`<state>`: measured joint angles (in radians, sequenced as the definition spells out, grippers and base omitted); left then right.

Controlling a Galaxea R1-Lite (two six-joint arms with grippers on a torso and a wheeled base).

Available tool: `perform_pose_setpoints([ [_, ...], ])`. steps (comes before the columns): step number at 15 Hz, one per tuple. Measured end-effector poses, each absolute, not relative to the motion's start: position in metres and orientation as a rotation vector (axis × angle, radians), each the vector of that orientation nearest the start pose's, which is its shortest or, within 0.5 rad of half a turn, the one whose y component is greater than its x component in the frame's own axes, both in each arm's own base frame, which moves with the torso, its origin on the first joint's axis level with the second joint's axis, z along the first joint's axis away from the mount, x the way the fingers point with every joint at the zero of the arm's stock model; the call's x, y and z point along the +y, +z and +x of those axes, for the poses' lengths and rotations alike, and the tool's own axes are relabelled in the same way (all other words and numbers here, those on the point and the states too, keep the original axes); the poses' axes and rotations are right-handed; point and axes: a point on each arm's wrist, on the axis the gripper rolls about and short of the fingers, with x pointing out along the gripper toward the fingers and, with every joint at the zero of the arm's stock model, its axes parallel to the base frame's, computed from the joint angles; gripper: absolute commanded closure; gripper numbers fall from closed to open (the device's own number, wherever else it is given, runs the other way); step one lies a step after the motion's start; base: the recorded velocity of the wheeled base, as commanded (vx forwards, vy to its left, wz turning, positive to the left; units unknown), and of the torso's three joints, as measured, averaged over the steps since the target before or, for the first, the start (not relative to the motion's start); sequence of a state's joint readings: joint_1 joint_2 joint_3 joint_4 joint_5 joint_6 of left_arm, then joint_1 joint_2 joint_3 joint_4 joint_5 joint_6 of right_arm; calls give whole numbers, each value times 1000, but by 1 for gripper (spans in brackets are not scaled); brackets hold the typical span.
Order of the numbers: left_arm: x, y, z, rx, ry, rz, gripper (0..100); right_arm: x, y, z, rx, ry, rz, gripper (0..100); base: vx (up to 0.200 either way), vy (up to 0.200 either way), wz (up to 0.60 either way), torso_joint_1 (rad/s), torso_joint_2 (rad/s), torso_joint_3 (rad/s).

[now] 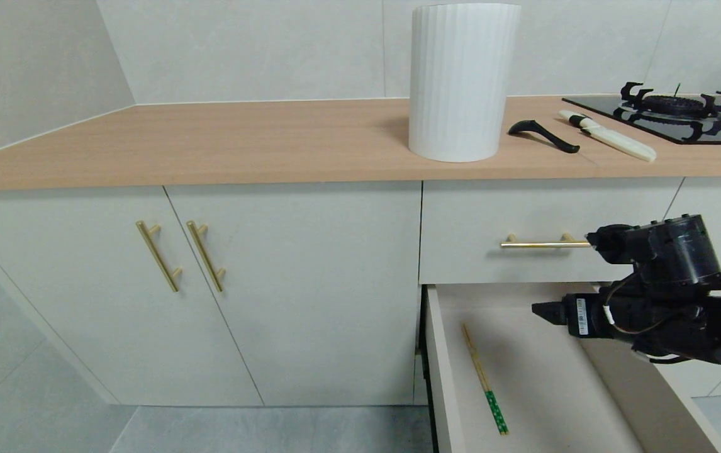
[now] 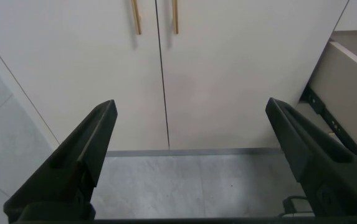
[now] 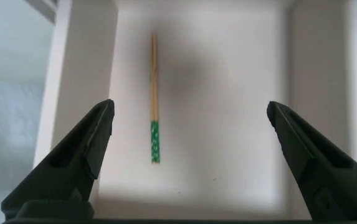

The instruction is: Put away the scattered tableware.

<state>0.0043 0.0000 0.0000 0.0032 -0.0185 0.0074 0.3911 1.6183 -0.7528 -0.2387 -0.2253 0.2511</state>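
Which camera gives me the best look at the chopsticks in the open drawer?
The right wrist view: it looks straight down on the chopsticks, full length and unobstructed. The head view shows them at a slant, lying near the open drawer's left wall. The left wrist view faces the cabinet doors instead.

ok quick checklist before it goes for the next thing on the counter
1. Lower white drawer open: ok.
2. Wooden chopsticks with green ends lying flat inside the drawer: ok.
3. Right gripper open and empty over the drawer: ok.
4. Left gripper open and empty, facing the white cabinet doors: ok.
5. Black curved utensil and white knife with a black band put away: not ok, both lie on the wooden counter.
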Motion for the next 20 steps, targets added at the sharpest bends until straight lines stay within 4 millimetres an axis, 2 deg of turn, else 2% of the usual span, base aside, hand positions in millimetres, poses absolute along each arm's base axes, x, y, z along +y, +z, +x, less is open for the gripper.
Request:
perform_pose_setpoints([
  [3, -1, 75, -23, 3, -14, 7, 0, 92, 168, 243, 571, 83, 67, 0, 0, 0, 0, 0, 0, 0],
  [11, 0, 75, -23, 3, -14, 7, 0, 90, 173, 240, 550, 82, 72, 0, 0, 0, 0, 2, -12, -5],
  [15, 0, 75, -23, 3, -15, 7, 0, 90, 172, 239, 555, 84, 66, 0, 0, 0, 0, 82, -260, -261],
  [20, -1, 75, -23, 3, -15, 7, 0, 90, 169, 239, 564, 82, 61, 0, 0, 0, 0, 139, -517, -307],
])
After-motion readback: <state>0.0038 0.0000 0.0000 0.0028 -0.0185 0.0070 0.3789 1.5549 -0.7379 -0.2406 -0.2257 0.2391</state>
